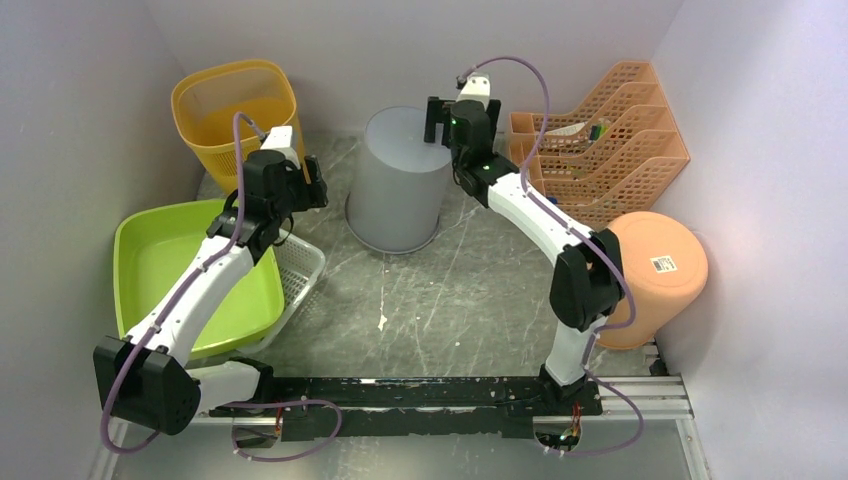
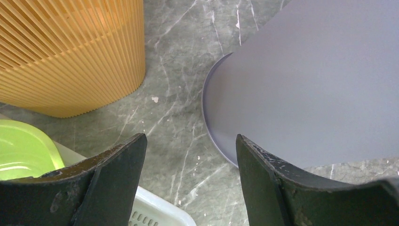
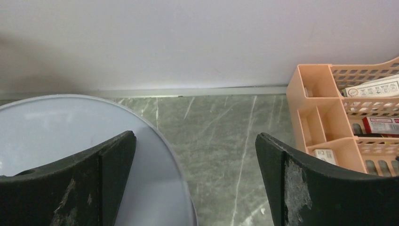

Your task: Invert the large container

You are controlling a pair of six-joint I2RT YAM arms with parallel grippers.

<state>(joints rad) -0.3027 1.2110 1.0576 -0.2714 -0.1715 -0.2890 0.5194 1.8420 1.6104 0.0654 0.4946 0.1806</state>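
Observation:
The large grey container (image 1: pixel 400 180) leans to the right, upside down on the marble table, closed base up and wide rim not yet flat on the surface. Its side fills the right of the left wrist view (image 2: pixel 310 80); its flat top shows at the left of the right wrist view (image 3: pixel 70 117). My left gripper (image 1: pixel 312 182) is open and empty, just left of the container near its rim (image 2: pixel 190 155). My right gripper (image 1: pixel 437 118) is open and empty above the container's far right top edge (image 3: pixel 195 150), with one finger over the top and the other over bare table.
A yellow ribbed bin (image 1: pixel 235 105) stands at the back left, also in the left wrist view (image 2: pixel 70 52). A green tub (image 1: pixel 150 260) and white basket (image 1: pixel 300 270) lie left. An orange file rack (image 1: pixel 600 140) and an overturned peach bucket (image 1: pixel 650 270) stand right.

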